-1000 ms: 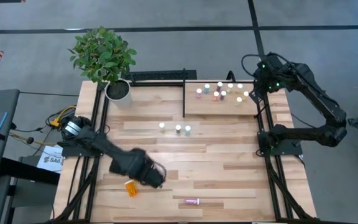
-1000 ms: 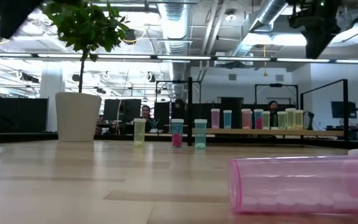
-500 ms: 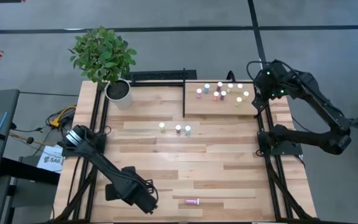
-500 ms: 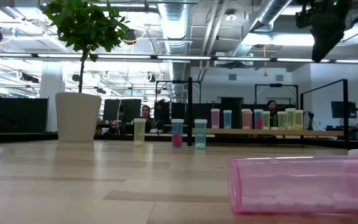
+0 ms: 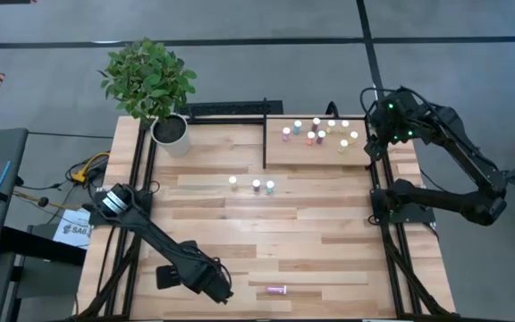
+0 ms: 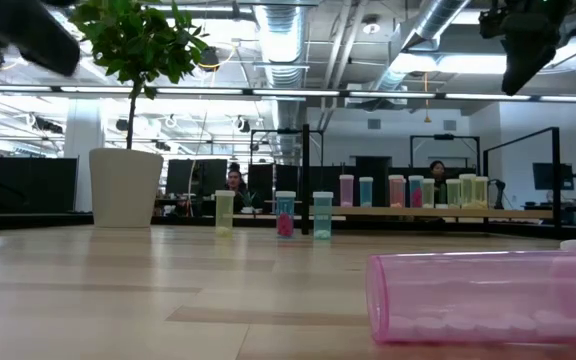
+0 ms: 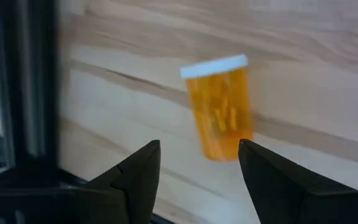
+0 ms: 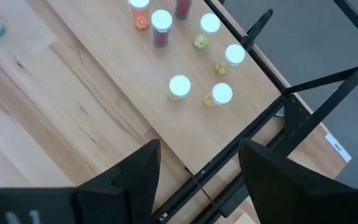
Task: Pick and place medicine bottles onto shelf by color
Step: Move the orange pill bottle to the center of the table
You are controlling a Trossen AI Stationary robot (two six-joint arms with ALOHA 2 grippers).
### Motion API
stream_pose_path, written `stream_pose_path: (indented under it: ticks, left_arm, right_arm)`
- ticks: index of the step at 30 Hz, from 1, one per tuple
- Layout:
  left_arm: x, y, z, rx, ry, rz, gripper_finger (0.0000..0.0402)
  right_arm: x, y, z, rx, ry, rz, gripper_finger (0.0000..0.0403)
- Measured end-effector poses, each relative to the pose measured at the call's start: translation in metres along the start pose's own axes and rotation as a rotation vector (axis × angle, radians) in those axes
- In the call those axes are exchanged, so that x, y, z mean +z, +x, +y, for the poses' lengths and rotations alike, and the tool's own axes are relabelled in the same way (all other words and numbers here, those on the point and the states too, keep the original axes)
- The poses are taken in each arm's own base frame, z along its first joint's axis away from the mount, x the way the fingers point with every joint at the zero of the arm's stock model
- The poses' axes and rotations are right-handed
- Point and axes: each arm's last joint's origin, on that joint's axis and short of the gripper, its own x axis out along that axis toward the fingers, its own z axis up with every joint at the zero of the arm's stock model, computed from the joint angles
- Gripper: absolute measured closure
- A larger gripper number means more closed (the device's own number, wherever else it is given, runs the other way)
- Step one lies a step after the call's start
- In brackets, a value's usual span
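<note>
Pale plank tabletop [image 5: 266,241] fills the foreground. At its near edge the left gripper [image 7: 197,163] hangs low with its fingers parted and nothing between them; in the left wrist view an orange, white-capped medicine bottle [image 7: 219,107] lies on its side on the planks just beyond the fingertips. From overhead that bottle is hidden under the arm. Well off to its right lies a clear pink cylinder bottle, also on its side [image 5: 278,290]. Both being round and toppled, the likeliest trouble is a finger nudging one so it rolls toward the table edge, or a pinch across the cap that lets it squirt free.

Mid-table, three small capped bottles stand upright in a row [image 5: 256,185]; an arm carrying a bottle low over them could bowl them down.

Farthest off, the light-wood shelf with thin black frame [image 5: 280,152] holds a tight cluster of little bottles [image 8: 179,86]. The right gripper [image 8: 197,163] hovers over its outer end, fingers apart, holding nothing. Crowding there makes a wrong colour grouping or a knocked neighbour quite possible.
</note>
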Motion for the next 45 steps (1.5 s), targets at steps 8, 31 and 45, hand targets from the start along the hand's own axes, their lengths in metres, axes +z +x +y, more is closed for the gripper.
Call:
stream_pose_path:
  ticks: [8, 31, 45]
  left_arm:
    - [0.001, 0.037, -0.019, -0.111, 0.011, 0.097, 0.0198]
    - [-0.003, -0.038, -0.002, -0.096, -0.012, 0.034, 0.0198]
    - [0.011, -0.083, -0.006, -0.191, -0.025, 0.037, 0.0198]
  right_arm:
    - [0.001, 0.0, 0.0, -0.001, 0.001, -0.009, 0.0165]
    - [0.007, 0.0, -0.001, 0.01, 0.05, -0.063, 0.0165]
    - [0.007, 0.0, -0.001, 0.007, 0.05, -0.062, 0.0165]
